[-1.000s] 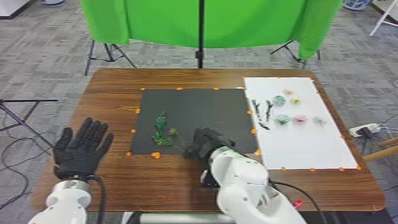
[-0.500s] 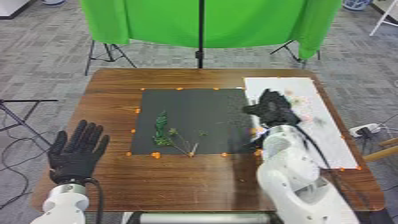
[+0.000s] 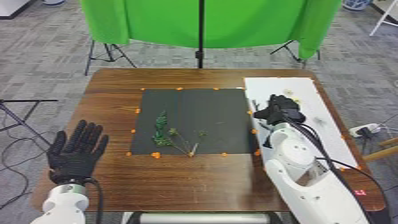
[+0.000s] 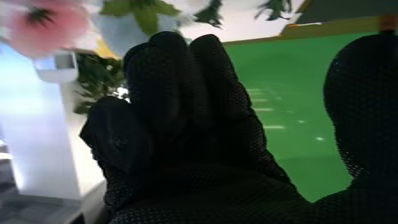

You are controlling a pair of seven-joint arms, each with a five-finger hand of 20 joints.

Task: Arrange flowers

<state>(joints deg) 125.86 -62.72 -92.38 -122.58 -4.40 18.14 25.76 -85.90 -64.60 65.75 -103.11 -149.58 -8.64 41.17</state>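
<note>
In the head view my right hand (image 3: 281, 113) is over the white sheet (image 3: 313, 150), covering part of the flowers laid there. A pale yellow flower (image 3: 288, 92) lies just beyond it, and dark twigs (image 3: 256, 105) lie at its left. Green stems (image 3: 161, 125) and small sprigs (image 3: 202, 133) are on the dark mat (image 3: 200, 107). My left hand (image 3: 75, 152) rests open at the table's left side. In the right wrist view my right hand (image 4: 191, 125) has its fingers straight and the thumb apart, nothing between them; a pink flower (image 4: 49, 27) and a pale blue one (image 4: 129, 32) are near the fingertips.
Orange markers (image 3: 155, 155) line the edges of the mat and the sheet on the brown table (image 3: 178, 185). A green cloth (image 3: 160, 25) hangs on a stand behind the table.
My right hand has gone from the mat's near edge across to the white sheet, uncovering sprigs and a pale stem on the mat. The left hand has barely shifted.
</note>
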